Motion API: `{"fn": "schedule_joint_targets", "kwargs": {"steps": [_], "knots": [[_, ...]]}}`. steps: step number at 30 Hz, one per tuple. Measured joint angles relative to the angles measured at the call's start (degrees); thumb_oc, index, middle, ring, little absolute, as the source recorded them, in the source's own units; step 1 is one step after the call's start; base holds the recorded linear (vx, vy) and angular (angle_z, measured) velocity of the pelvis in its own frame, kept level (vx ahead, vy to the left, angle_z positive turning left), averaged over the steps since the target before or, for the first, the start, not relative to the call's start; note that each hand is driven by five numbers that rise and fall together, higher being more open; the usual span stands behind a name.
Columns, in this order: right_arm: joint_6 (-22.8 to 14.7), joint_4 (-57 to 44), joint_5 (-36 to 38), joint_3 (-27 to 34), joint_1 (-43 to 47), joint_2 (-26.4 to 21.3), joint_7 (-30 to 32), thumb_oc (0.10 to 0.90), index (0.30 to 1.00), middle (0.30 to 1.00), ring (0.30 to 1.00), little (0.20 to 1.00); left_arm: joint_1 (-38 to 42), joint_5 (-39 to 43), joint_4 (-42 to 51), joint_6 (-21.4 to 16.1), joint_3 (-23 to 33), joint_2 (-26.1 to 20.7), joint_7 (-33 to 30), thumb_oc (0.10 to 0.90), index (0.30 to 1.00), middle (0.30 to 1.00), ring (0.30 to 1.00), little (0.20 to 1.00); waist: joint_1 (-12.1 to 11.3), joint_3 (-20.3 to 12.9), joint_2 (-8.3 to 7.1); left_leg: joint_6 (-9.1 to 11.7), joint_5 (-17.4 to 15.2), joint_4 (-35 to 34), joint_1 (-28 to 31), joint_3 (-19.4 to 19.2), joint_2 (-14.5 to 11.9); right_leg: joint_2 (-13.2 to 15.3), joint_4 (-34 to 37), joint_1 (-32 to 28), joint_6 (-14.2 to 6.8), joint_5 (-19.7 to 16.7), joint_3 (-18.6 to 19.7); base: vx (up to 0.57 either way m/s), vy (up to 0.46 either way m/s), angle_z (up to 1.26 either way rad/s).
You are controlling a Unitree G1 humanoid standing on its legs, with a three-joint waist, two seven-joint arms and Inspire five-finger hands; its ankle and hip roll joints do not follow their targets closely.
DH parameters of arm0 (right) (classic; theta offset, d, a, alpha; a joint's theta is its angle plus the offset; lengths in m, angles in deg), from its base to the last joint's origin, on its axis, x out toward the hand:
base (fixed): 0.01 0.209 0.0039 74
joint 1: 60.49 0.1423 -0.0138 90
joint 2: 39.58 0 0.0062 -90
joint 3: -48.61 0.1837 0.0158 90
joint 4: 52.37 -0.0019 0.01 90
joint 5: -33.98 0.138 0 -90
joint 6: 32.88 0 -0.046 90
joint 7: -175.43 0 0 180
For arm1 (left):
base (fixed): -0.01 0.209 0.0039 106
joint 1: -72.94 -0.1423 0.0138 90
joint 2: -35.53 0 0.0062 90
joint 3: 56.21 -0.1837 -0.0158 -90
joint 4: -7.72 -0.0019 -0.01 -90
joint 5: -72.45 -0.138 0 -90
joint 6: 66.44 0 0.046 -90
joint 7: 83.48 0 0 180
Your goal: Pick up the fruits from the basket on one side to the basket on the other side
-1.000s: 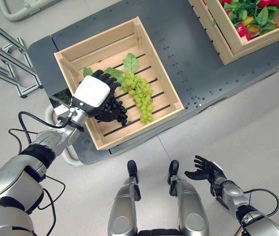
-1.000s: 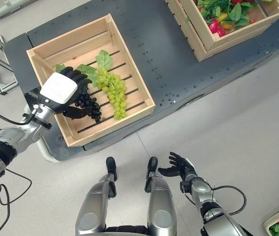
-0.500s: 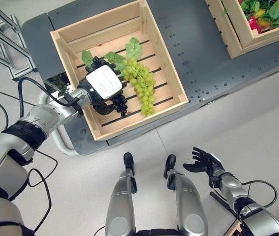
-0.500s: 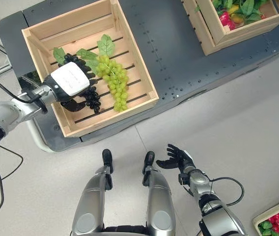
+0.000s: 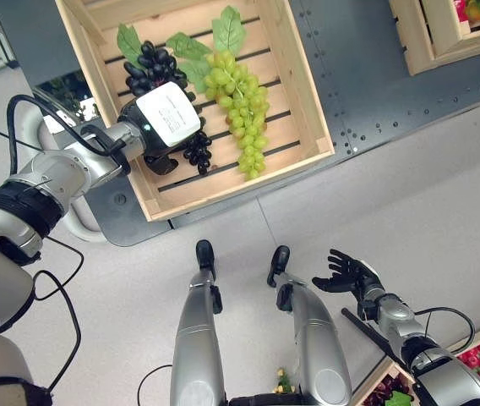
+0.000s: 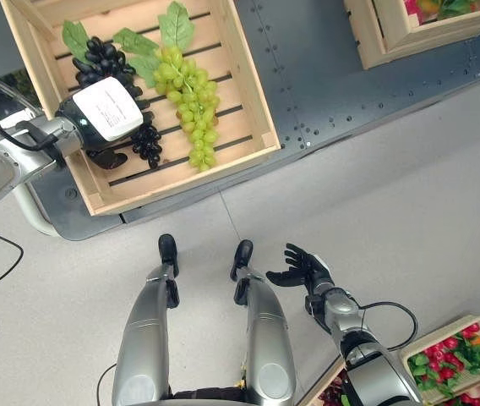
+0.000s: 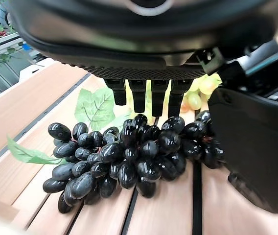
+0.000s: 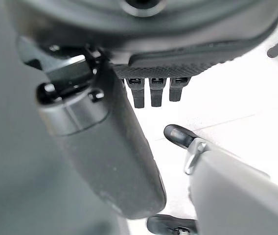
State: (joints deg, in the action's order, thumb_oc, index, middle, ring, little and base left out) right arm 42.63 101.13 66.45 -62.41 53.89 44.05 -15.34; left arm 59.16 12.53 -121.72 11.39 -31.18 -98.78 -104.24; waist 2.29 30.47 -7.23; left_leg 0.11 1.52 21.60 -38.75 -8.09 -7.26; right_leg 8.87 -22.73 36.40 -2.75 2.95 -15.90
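Left hand rests over the black grapes in the wooden crate, fingers open above the bunch. Green grapes lie just right. Right hand hangs open, near right.

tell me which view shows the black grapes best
The left wrist view: the black grapes lie close up on the crate slats, most of the bunch visible, just past the left hand. In both eye views that hand covers the bunch's middle, so its ends show on either side.
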Motion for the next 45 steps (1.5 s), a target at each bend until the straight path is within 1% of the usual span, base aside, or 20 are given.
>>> {"fn": "schedule_joint_targets", "kwargs": {"steps": [2,4,5,14,15,16,17,18,19,21,22,23,24,25,28,30,34,39,42,45], "knots": [[-0.4,-0.7,0.1,0.0,0.2,0.0,0.0,0.800,0.900,0.900,0.900,0.900,1.2,0.0,-0.5,0.0,-0.1,0.0,0.8,0.800,0.900,0.900,0.900,0.900,0.2,0.0,-0.20,-0.1,-0.1,0.5,-1.3,0.0,0.1,0.2,-0.5,1.2,0.0,0.0,0.0,0.00,0.049,0.02],[-1.3,-1.3,1.5,0.0,0.4,0.0,0.0,0.800,0.900,0.900,0.900,0.900,3.1,0.1,-1.8,0.0,-2.1,-0.1,1.7,0.800,0.900,0.900,0.900,0.900,0.5,0.0,-0.22,-0.4,-0.2,1.0,-3.0,0.1,0.1,0.3,-0.6,2.7,0.0,0.0,-0.1,0.00,0.056,0.02],[-1.5,-1.5,2.1,0.0,0.4,-0.1,0.0,0.800,0.900,0.900,0.900,0.900,3.8,0.5,-1.0,-0.1,-2.1,-0.6,1.7,0.800,0.900,0.900,0.900,0.900,0.6,0.0,-0.21,-0.4,-0.3,1.2,-3.7,0.0,0.1,0.4,-0.9,3.4,-0.1,0.0,-0.1,0.00,0.045,0.03],[-2.9,-4.9,4.7,0.0,2.3,-0.1,0.0,0.800,0.900,0.900,0.900,0.900,9.7,2.5,1.2,-0.7,-3.3,-1.2,3.4,0.800,0.900,0.900,0.900,0.900,-0.1,-0.1,-0.16,-1.1,-0.9,4.0,-8.9,0.1,0.4,1.4,-3.4,8.0,0.0,0.1,-0.1,0.00,0.023,0.02],[-3.1,-6.0,6.0,0.0,2.6,-0.2,0.0,0.800,0.900,0.900,0.900,0.900,10.5,2.7,1.4,-0.7,-3.4,-1.2,4.0,0.670,0.705,0.705,0.705,0.705,-0.2,-0.1,-0.16,-1.1,-1.1,4.4,-9.7,0.0,0.4,1.6,-4.0,8.7,0.2,0.4,0.0,0.00,0.022,0.03],[-3.2,-6.6,6.5,0.0,2.7,-0.2,0.0,0.800,0.900,0.900,0.900,0.900,10.8,3.1,1.5,-0.6,-3.4,-1.2,4.4,0.524,0.486,0.486,0.486,0.486,-0.2,-0.1,-0.16,-1.2,-1.2,4.7,-10.0,0.0,0.5,1.7,-4.3,9.1,0.2,0.4,0.1,0.00,0.000,0.00],[-3.4,-7.7,6.8,-0.1,2.7,-0.3,0.0,0.800,0.900,0.900,0.900,0.900,11.1,3.6,1.7,-0.4,-3.4,-1.2,5.1,0.424,0.335,0.335,0.335,0.335,-0.1,-0.1,-0.16,-1.3,-1.2,4.8,-10.3,0.0,0.6,1.9,-4.6,9.5,0.2,0.5,0.1,0.00,0.000,0.00],[-3.5,-10.2,7.0,-0.3,2.7,-0.6,0.0,0.800,0.900,0.900,0.900,0.900,11.5,4.6,2.3,0.3,-3.4,-1.3,6.9,0.400,0.300,0.300,0.300,0.300,-0.1,-0.1,-0.15,-1.4,-1.2,4.9,-10.8,-0.1,0.7,2.0,-5.0,10.2,0.2,0.5,0.3,0.00,0.000,0.00],[-3.6,-13.1,8.6,-0.7,2.4,-0.8,0.0,0.800,0.900,0.900,0.900,0.900,11.5,5.3,3.2,1.2,-3.4,-1.2,8.3,0.400,0.300,0.300,0.300,0.300,-0.1,-0.1,-0.13,-1.4,-1.2,5.0,-11.0,-0.1,0.8,2.2,-5.4,10.6,0.2,0.5,0.5,0.00,0.000,0.00],[-3.9,-18.3,9.1,-1.8,2.1,-1.5,0.0,0.800,0.900,0.900,0.900,0.900,11.4,5.8,4.3,1.9,-3.4,-1.6,9.8,0.400,0.300,0.300,0.300,0.300,-0.2,-0.1,-0.09,-1.4,-1.2,5.0,-11.3,-0.2,0.9,2.2,-5.5,11.2,0.2,0.5,0.8,0.00,0.000,0.00],[-4.2,-22.5,9.2,-3.1,1.8,-2.2,0.1,0.800,0.900,0.900,0.900,0.900,11.1,5.9,5.1,2.9,-3.4,-1.9,10.6,0.400,0.300,0.300,0.300,0.300,-0.2,-0.1,-0.08,-1.3,-1.2,5.0,-11.3,-0.2,0.9,2.2,-5.5,11.3,0.2,0.5,0.8,0.00,0.000,0.00],[-5.5,-26.3,9.2,-4.4,1.6,-2.6,0.1,0.800,0.900,0.900,0.900,0.900,11.0,6.6,5.2,3.3,-3.4,-2.1,10.9,0.400,0.300,0.300,0.300,0.300,-0.2,-0.1,-0.07,-1.3,-1.2,5.0,-11.3,-0.2,0.9,2.2,-5.5,11.2,0.2,0.5,0.8,0.00,0.000,0.00],[-6.0,-27.5,9.1,-4.7,1.6,-2.6,0.1,0.800,0.900,0.900,0.900,0.900,11.0,6.8,5.3,3.4,-3.4,-2.1,11.1,0.400,0.300,0.300,0.300,0.300,-0.2,-0.1,-0.06,-1.2,-1.1,4.9,-11.3,-0.2,0.9,2.2,-5.5,11.2,0.2,0.5,0.8,0.00,0.000,0.00],[-6.1,-31.3,8.6,-5.1,1.6,-2.6,0.4,0.800,0.900,0.900,0.900,0.900,10.7,6.8,5.4,3.4,-3.0,-2.1,11.1,0.400,0.300,0.300,0.300,0.300,-0.2,-0.1,-0.03,-0.9,-0.9,5.0,-11.2,-0.2,0.9,2.2,-5.6,11.2,0.2,0.5,0.8,0.00,0.000,0.00],[-7.1,-37.3,8.0,-6.9,2.9,-2.5,1.2,0.800,0.900,0.900,0.900,0.900,9.3,6.1,5.1,3.6,-1.9,-1.9,9.9,0.400,0.300,0.300,0.300,0.300,-0.1,-0.1,0.00,-1.1,-1.0,5.2,-10.5,-0.4,0.9,2.3,-5.8,10.7,0.1,0.4,0.8,0.00,0.000,0.00],[-6.8,-37.5,7.3,-7.4,3.2,-2.5,3.0,0.800,0.900,0.900,0.900,0.900,7.9,5.6,3.1,3.9,-1.5,-1.2,7.8,0.400,0.300,0.300,0.300,0.300,0.0,-0.1,0.01,-1.4,-0.9,5.4,-9.7,-0.5,0.9,2.3,-5.8,9.8,0.1,0.4,0.9,-0.01,0.008,-0.02],[-6.2,-39.0,6.2,-7.6,3.5,-2.5,4.3,0.800,0.900,0.900,0.900,0.900,4.3,5.6,-1.8,3.7,-0.6,-0.5,4.5,0.400,0.300,0.300,0.300,0.300,1.6,-0.1,0.05,-1.6,-1.1,5.1,-6.9,-1.2,0.9,2.4,-5.7,7.5,0.0,0.5,1.3,-0.01,0.002,-0.04],[-5.3,-39.6,6.2,-7.6,3.0,-2.6,5.1,0.800,0.900,0.900,0.900,0.900,-1.3,5.8,-2.7,2.5,0.8,0.0,3.4,0.400,0.300,0.300,0.300,0.300,2.3,-0.1,0.09,-1.5,-1.2,4.3,-2.4,-2.1,0.7,2.1,-5.3,4.0,0.0,0.6,2.2,-0.01,-0.001,-0.10],[-4.4,-39.6,6.2,-7.8,2.1,-3.3,5.3,0.800,0.900,0.900,0.900,0.900,-6.0,10.5,-1.8,1.5,1.2,0.0,2.2,0.400,0.300,0.300,0.300,0.300,1.8,0.0,0.24,-1.3,-1.3,3.6,1.6,-3.2,0.4,1.8,-5.1,1.0,0.0,0.7,3.1,0.00,-0.006,-0.14],[-3.7,-39.6,6.2,-8.5,0.5,-3.8,5.3,0.800,0.900,0.900,0.900,0.900,-14.7,21.0,0.0,-0.3,8.9,0.6,0.2,0.400,0.300,0.300,0.300,0.300,1.5,0.0,0.67,-0.7,-1.6,2.2,6.3,-3.4,0.4,1.7,-4.2,-3.4,-0.1,0.8,3.1,0.01,-0.009,-0.04]]}}
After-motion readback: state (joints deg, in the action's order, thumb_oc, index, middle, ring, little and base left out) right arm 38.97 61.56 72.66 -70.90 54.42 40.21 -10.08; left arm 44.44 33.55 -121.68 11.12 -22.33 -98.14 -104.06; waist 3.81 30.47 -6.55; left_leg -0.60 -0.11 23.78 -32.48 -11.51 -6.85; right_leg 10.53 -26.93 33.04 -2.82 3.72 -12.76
